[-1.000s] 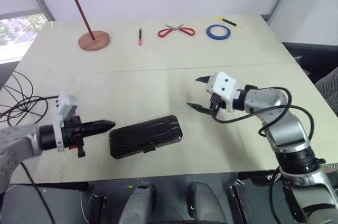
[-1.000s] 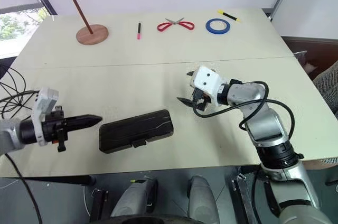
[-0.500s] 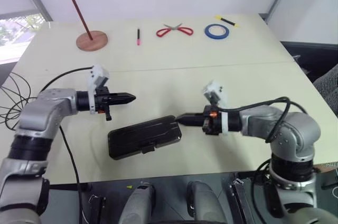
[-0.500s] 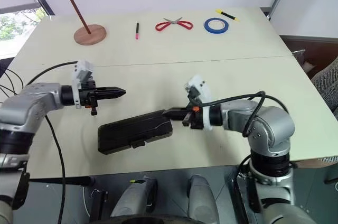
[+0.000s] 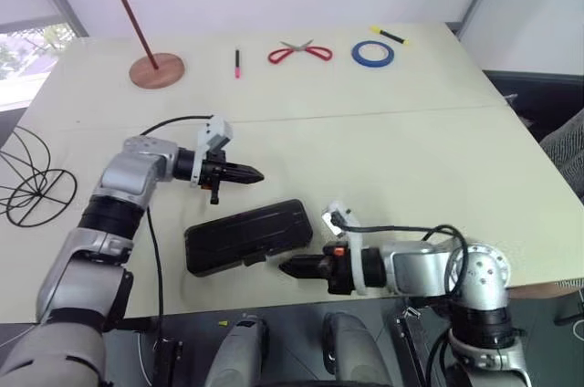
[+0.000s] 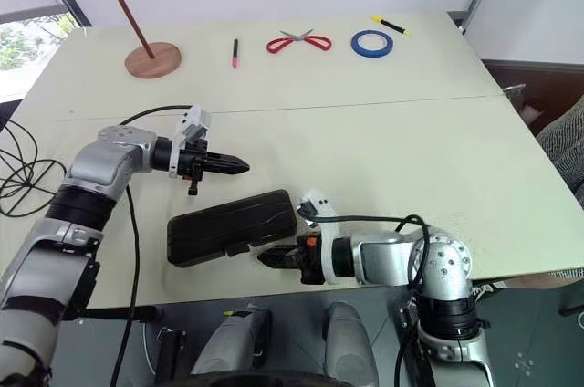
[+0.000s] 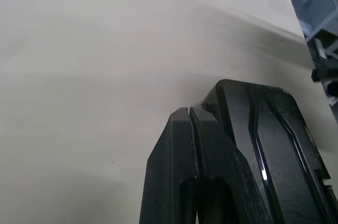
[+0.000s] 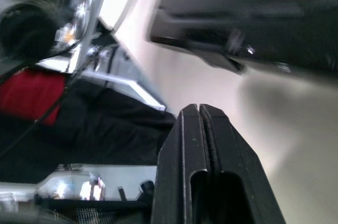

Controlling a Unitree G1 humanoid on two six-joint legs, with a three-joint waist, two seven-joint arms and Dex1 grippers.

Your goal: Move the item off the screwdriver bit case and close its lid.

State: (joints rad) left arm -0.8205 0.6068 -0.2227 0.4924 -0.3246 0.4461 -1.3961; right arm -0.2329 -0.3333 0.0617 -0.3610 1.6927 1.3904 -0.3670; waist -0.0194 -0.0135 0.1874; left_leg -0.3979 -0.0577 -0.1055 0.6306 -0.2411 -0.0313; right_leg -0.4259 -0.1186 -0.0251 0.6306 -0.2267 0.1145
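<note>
Bit case (image 5: 248, 235) lid shut, long axis left-right, both grippers (image 5: 258, 176) (image 5: 285, 267) pressed together.

Head pair looks down over the table (image 5: 411, 159) — wrist views sit close, sharing the case (image 7: 274, 145)

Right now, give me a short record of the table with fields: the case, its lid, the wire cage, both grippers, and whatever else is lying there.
case: screwdriver bit case flat on the table, near the front edge
lid: lid down over the case
wire cage: item off the case, at the table's left edge
left gripper: left gripper shut, empty, just behind the case
right gripper: right gripper shut, empty, by the case's front right corner
far edge: stand, pen, scissors, tape roll, marker
</note>
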